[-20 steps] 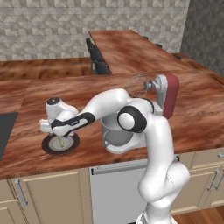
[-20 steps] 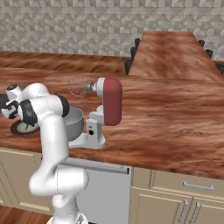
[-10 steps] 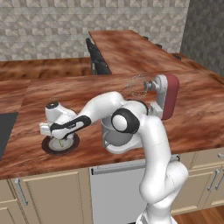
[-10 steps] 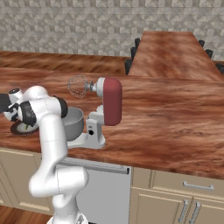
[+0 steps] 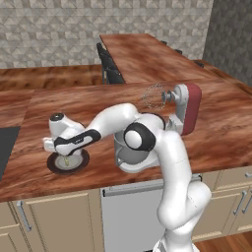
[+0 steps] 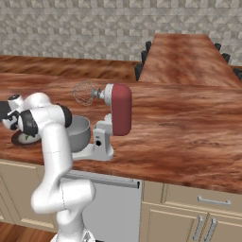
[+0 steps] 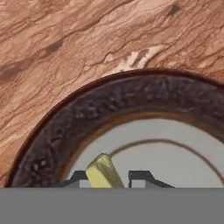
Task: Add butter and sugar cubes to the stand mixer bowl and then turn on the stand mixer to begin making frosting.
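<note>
The stand mixer (image 5: 184,109) stands on the wooden counter (image 5: 74,106) well off to one side of the jaws, its dark red head tilted back and the wire whisk lifted clear. The stand mixer bowl (image 5: 129,151) sits in its base, partly behind the arm's elbow, well apart from the jaws. The dark plate (image 5: 53,166) lies directly under the jaws, and the gripper (image 5: 65,160) is down over its grey centre. A second ago the hand hovered a little higher with the jaws spread wide; now it has sunk onto the plate and the jaws have drawn in narrow. In the hand view the butter (image 7: 104,171) rises as a pale yellow stick between the two finger tips, which sit close on either side of it. They look closed on it, though contact itself is hard to confirm. No sugar cube can be made out. By my reading the butter pick-up is just secured, so lifting and carrying it across to the bowl comes next, with sugar and switching on to follow
</note>
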